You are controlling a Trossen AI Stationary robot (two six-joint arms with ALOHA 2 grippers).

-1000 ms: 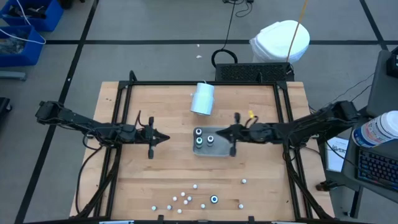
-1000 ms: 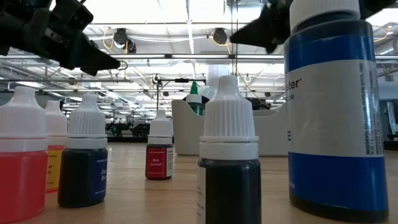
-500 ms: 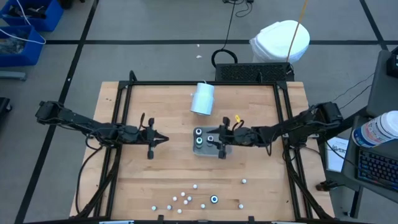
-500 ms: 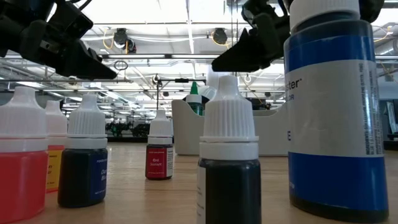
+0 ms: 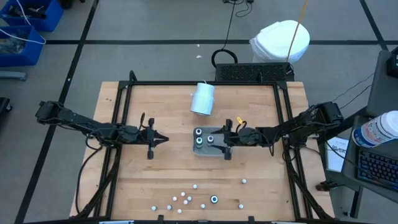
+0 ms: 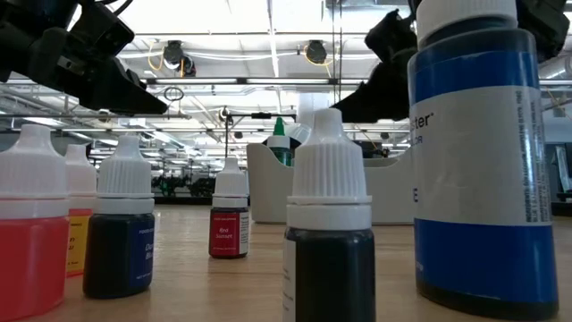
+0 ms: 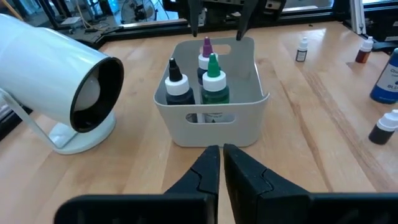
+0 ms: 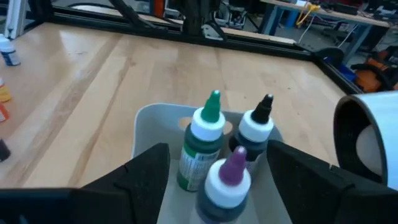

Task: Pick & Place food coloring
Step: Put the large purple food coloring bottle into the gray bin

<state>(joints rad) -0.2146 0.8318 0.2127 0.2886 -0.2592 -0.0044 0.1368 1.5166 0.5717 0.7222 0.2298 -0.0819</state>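
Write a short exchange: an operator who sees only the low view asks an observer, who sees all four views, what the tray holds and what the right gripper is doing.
Operator: I see the tray's wall and one green tip above it. What is inside?
Observer: The tray holds three upright bottles: a green-capped bottle, a purple-capped bottle and a black-capped bottle.
Operator: Is the right gripper holding one of them?
Observer: No. The right gripper is open over the tray, with one finger on each side of the purple-capped bottle, and it grips nothing.
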